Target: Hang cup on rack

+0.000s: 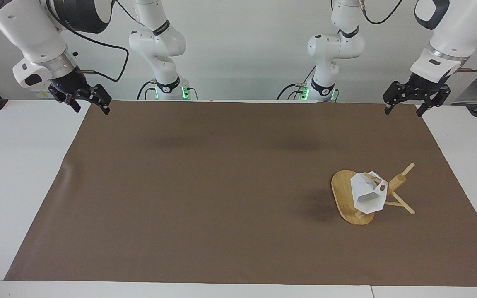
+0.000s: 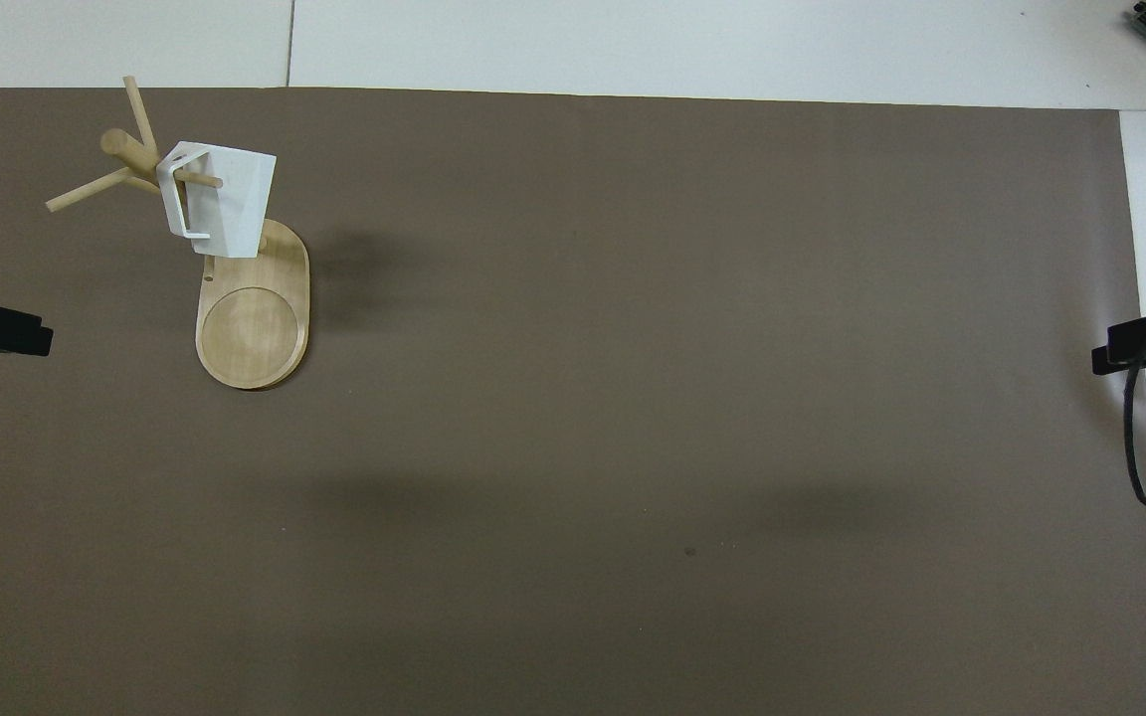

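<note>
From where I sit, the cup [image 1: 368, 197] hangs on the rack [image 1: 348, 198], toward the left arm's end of the desk [image 1: 15, 174]. One thin peg [image 2: 197, 180] goes through the hole in the cup's flat handle, and that peg is what holds the cup up off the brown mat [image 1: 205, 186]. The cup tips a little, with its open mouth turned sideways, and I think that is just how it sits when the handle carries the weight. The rack stands on its flat oval base, so I judge it will not fall over. My left claw [image 1: 415, 97] is up in the air over the middle of the mat's edge at the left arm's end. Its fingers are wide apart and it holds nothing. The cup is well apart from it, farther out on the desk, and nothing touches the cup but the peg. My right claw [image 1: 84, 97] waits over the middle of the mat's opposite edge, wide apart too and empty. To me the job looks done.
</note>
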Tool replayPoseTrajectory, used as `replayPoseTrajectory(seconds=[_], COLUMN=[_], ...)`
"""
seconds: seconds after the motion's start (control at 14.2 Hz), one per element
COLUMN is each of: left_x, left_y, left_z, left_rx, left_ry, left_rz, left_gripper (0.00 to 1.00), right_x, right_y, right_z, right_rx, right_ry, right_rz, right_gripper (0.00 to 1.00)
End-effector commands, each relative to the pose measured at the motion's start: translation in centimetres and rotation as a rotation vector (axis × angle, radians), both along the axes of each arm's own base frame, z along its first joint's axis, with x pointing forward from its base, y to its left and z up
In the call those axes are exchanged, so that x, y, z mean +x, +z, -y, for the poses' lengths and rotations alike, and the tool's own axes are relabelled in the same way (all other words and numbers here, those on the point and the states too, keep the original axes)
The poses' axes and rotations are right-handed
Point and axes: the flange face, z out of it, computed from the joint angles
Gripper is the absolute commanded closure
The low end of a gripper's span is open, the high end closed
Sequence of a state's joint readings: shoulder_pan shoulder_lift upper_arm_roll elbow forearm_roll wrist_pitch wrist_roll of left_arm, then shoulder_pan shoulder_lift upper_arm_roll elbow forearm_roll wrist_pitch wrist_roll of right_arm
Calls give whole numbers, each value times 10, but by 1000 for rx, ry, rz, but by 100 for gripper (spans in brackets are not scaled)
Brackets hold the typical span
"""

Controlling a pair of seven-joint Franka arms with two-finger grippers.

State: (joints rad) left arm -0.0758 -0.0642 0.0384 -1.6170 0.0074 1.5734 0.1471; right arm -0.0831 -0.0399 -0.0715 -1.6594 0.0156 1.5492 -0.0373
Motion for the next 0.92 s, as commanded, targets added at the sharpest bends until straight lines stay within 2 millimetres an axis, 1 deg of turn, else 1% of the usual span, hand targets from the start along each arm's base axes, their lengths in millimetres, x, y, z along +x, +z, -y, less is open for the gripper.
replayPoseTrajectory(seconds=[0.0,0.21,0.28,0.42,0.56,0.63,0.71,0.85], left_x=[12,16,19,22,19,16,10,-3], left_y=[6,4,7,15,22,29,35,35], left_z=[10,3,2,-3,-4,-3,-4,1], left_rx=[23,13,5,10,15,13,10,10], left_ry=[-10,6,10,20,19,15,4,-69], left_rz=[-41,-54,-45,-49,-40,-19,-16,-30], left_gripper=[0,0,0,0,0,0,0,0], right_x=[-10,-9,-8,-7,-7,-7,-7,-7], right_y=[6,6,6,9,9,9,9,9], right_z=[2,1,-2,-2,-2,-4,-4,-4], right_rx=[16,15,5,1,1,1,1,0], right_ry=[36,33,42,38,34,37,36,28], right_rz=[-11,-8,0,13,14,14,14,14], right_gripper=[0,0,0,0,0,0,0,0])
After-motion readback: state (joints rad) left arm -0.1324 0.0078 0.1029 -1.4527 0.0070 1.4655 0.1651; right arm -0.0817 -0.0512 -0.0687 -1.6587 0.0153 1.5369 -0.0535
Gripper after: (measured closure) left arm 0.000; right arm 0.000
